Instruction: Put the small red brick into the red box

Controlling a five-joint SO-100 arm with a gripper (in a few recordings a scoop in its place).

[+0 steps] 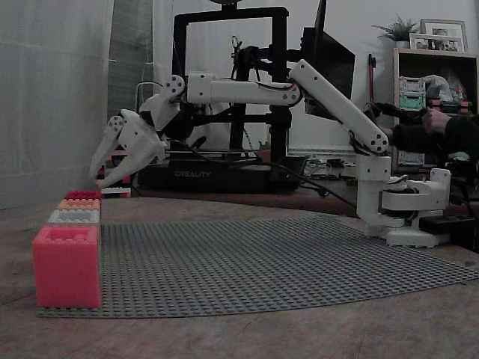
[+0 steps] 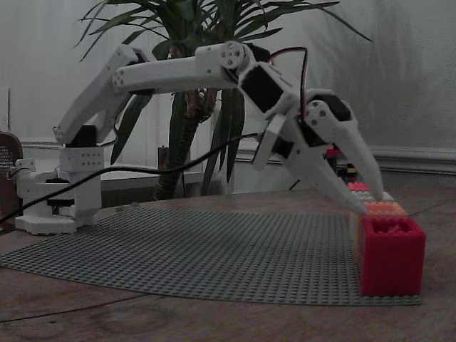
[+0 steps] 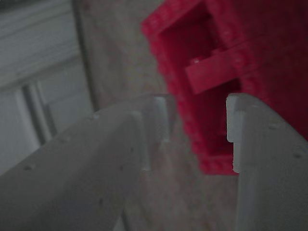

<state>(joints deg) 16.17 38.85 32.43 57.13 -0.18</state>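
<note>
The red box (image 2: 390,256) stands at the end of a row of boxes on the grey baseplate (image 2: 214,249); from the other side it is the farthest one (image 1: 82,195). My white gripper (image 2: 372,203) hangs nearly closed just above that end of the row, tips pointing down (image 1: 96,179). In the wrist view the nearly closed fingers (image 3: 198,103) hold nothing and frame the red box (image 3: 284,53) from above. A lighter red bar-shaped piece (image 3: 211,72) lies across the box's hollow. I cannot tell whether it is the small red brick.
In the same row stand an orange box (image 1: 78,203), a grey box (image 1: 73,217) and a pink-coral box (image 1: 66,265). The baseplate (image 1: 284,262) stretches toward the arm's base (image 1: 404,209). A black printer (image 1: 224,176) stands behind it, and a potted plant (image 2: 192,107) behind it in the other fixed view.
</note>
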